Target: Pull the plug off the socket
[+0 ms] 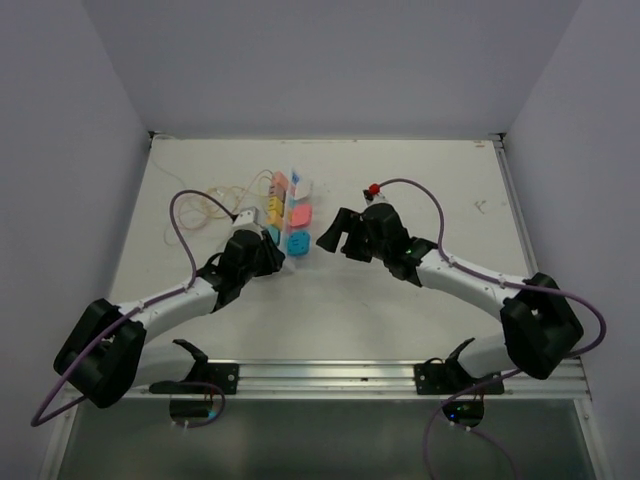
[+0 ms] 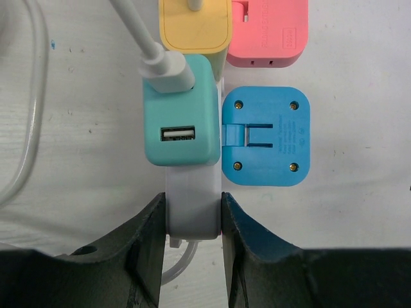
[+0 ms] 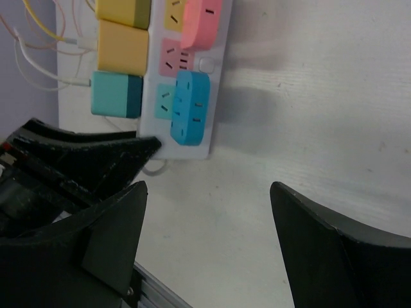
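The left gripper (image 2: 192,208) is clamped on the near end of the white power strip (image 3: 217,112), one finger (image 2: 149,244) pressing on each long side. The strip is lifted off the table (image 1: 400,300) and runs straight away from this gripper. Just beyond the fingertips, a teal USB charger (image 2: 180,128) sits on the strip's left side, with a white cable (image 2: 164,67) plugged into it. A blue plug (image 2: 266,136) sits beside it on the right side. Farther from the gripper are a yellow charger (image 2: 194,25) and a pink plug (image 2: 268,32).

The right gripper (image 3: 209,189) hovers with its jaws wide apart and holds nothing. The strip is ahead of it and a little to its left, near but not touching. The blue plug is the nearest one to its fingertips.
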Action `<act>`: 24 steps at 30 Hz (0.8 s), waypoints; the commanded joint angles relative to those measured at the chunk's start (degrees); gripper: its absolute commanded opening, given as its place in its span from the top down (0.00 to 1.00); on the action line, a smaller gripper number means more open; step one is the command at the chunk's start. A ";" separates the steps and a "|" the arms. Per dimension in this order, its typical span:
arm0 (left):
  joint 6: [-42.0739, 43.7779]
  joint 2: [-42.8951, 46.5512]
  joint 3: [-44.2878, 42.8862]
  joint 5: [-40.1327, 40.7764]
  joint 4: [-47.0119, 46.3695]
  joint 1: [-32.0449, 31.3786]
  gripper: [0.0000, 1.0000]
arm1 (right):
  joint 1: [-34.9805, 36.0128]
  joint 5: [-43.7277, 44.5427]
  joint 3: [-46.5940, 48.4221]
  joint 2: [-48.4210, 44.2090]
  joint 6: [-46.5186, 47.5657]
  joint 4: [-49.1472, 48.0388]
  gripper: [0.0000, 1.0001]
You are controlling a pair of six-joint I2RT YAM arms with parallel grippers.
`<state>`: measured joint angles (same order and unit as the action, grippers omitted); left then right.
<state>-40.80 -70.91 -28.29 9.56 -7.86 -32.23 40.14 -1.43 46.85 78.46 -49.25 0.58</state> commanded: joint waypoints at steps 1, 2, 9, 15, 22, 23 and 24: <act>3.70 2.18 -2.64 3.97 0.82 -0.29 1.00 | 0.11 -0.83 4.04 5.11 -3.21 -9.70 0.19; 4.05 2.18 -2.73 3.97 1.00 -0.29 1.00 | 0.20 -1.29 4.30 6.17 -3.65 -10.68 0.20; 5.46 2.27 -3.17 5.11 2.67 -0.47 1.00 | 0.11 -5.95 7.73 15.58 -3.74 -17.36 0.25; 5.73 2.10 -2.91 5.47 2.41 -0.47 1.00 | 0.11 -9.20 10.62 22.35 -4.36 -20.79 0.35; 5.47 2.01 -2.82 5.03 2.06 -0.47 1.00 | 0.20 -12.98 9.58 27.62 -6.38 -30.78 0.37; 5.46 2.01 -2.73 5.11 1.97 -0.47 1.00 | 0.11 -12.98 9.31 27.98 -6.64 -31.51 0.37; 5.46 2.01 -2.73 5.03 1.88 -0.38 1.00 | 0.11 -13.07 9.40 28.76 -6.64 -31.60 0.37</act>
<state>-36.80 -69.97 -29.17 11.79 -4.91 -32.45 40.12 -12.43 55.90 106.06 -54.65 -23.42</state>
